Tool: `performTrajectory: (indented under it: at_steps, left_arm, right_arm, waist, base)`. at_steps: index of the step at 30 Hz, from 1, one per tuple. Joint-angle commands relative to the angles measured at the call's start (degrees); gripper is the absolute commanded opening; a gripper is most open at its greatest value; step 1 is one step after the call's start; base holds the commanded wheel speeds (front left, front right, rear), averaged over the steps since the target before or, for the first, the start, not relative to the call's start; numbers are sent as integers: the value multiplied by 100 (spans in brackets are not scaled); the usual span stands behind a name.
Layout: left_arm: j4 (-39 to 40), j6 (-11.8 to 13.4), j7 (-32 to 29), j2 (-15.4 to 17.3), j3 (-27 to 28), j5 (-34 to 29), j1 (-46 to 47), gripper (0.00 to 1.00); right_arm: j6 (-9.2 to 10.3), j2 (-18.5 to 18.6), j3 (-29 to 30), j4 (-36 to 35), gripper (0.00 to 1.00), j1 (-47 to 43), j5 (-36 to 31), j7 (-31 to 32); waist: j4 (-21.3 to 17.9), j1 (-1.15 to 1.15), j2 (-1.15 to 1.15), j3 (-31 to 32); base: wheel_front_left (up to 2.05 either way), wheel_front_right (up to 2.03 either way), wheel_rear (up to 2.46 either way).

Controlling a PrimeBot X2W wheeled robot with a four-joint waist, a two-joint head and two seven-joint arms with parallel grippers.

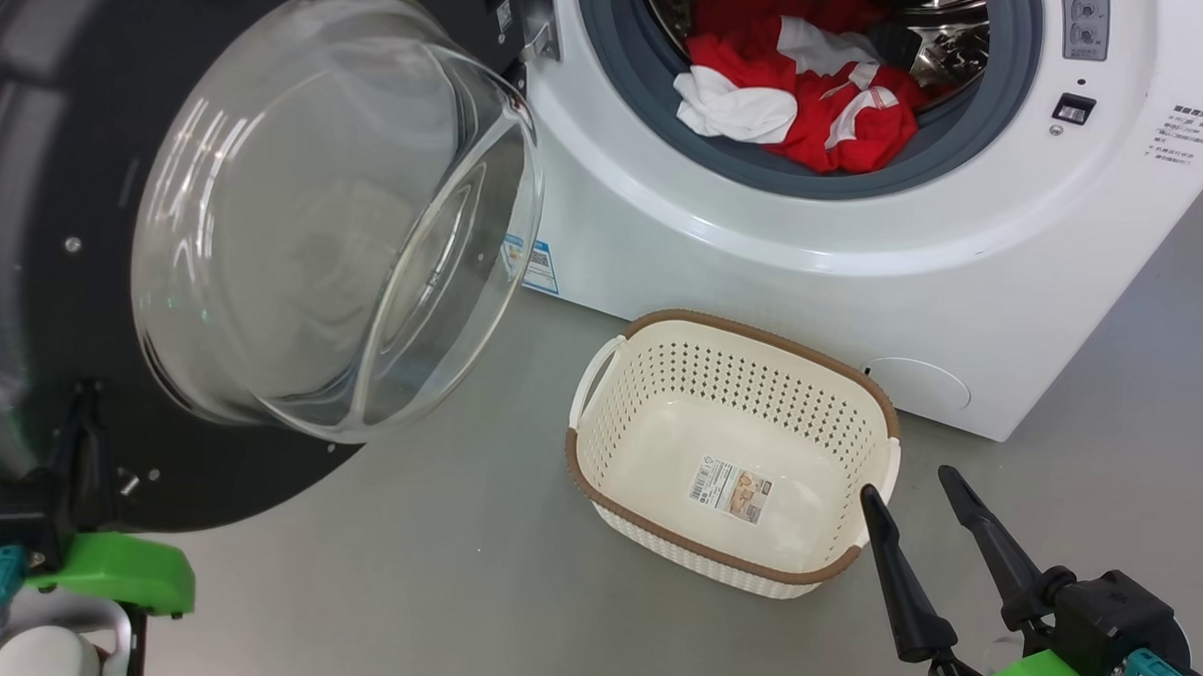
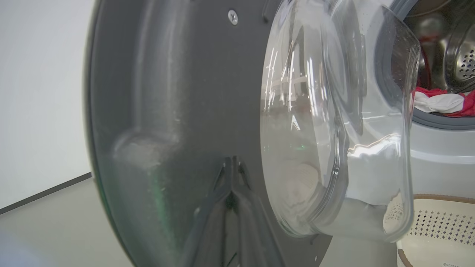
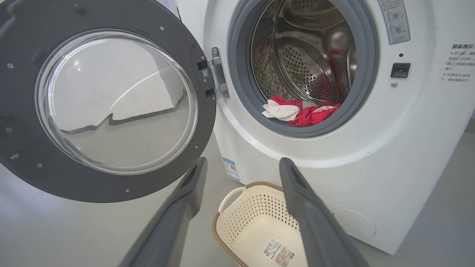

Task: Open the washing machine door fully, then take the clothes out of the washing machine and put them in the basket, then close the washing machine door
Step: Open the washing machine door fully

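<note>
Grey floor (image 1: 453,573), right tool (image 1: 908,483) agape near basket (image 1: 752,328)

door (image 1: 44,259) open; clothes (image 1: 790,94) in drum; basket (image 1: 597,478) empty

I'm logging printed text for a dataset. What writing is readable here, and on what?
"温馨提示": heading printed on the washing machine front, right of the opening; the lines beneath are too small.
Blue label, machine's lower corner: too small.
Paper label in the basket: barcode, print too small.
Grey sticker beside the drum opening: icons, unreadable.
</note>
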State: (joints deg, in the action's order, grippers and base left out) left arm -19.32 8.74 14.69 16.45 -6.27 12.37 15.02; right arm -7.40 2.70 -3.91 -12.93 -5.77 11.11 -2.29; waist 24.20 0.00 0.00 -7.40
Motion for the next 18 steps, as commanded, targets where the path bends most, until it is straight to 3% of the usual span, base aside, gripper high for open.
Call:
performTrajectory:
  at_steps: [1,18]
  left_arm:
    - [54,24,29,333,325,20,311,0]
    - [-444,-9,30,307,721,-69,571,0]
  right_arm:
    - [-9,18,-172,-182,100,163,-21,20]
    - [-9,18,-222,-245,100,168,-79,119]
  waist:
    - [-4,0,0,-7]
    - [-20,0,0,-91]
  base:
    - [0,0,0]
    - [0,0,0]
